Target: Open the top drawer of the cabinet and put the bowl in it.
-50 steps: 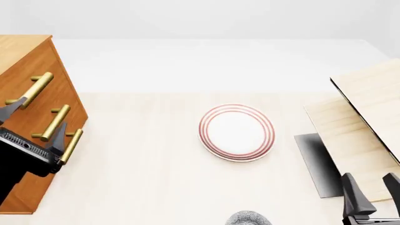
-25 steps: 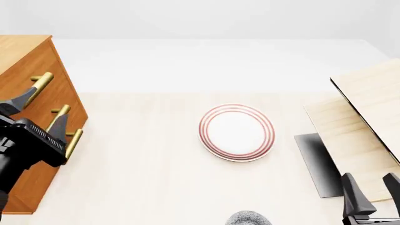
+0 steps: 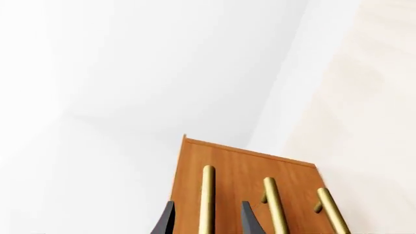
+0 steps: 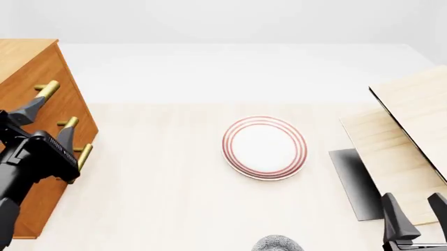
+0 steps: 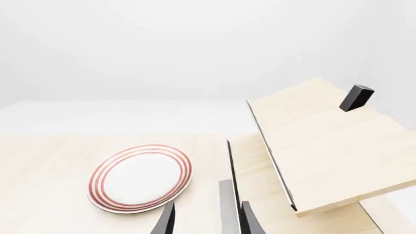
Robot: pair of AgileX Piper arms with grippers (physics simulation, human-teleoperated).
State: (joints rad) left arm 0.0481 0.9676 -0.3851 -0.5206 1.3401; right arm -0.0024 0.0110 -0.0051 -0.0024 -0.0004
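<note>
Your left claw (image 4: 47, 121) is spread around the top drawer (image 3: 195, 195) handle (image 3: 207, 200); pinch off-centre and it slips. Right claw (image 4: 417, 209) idles, spread.

My left gripper (image 4: 47, 124) sits at the cabinet (image 4: 31, 94) front, fingers spread on either side of the top handle (image 4: 46, 90); all drawers look shut. The plate (image 4: 265, 148) lies mid-table, apart from everything. The bowl (image 4: 277, 243) just peeks in at the near edge. My right gripper (image 4: 417, 210) hovers open by the pale boards (image 4: 412, 130).
</note>
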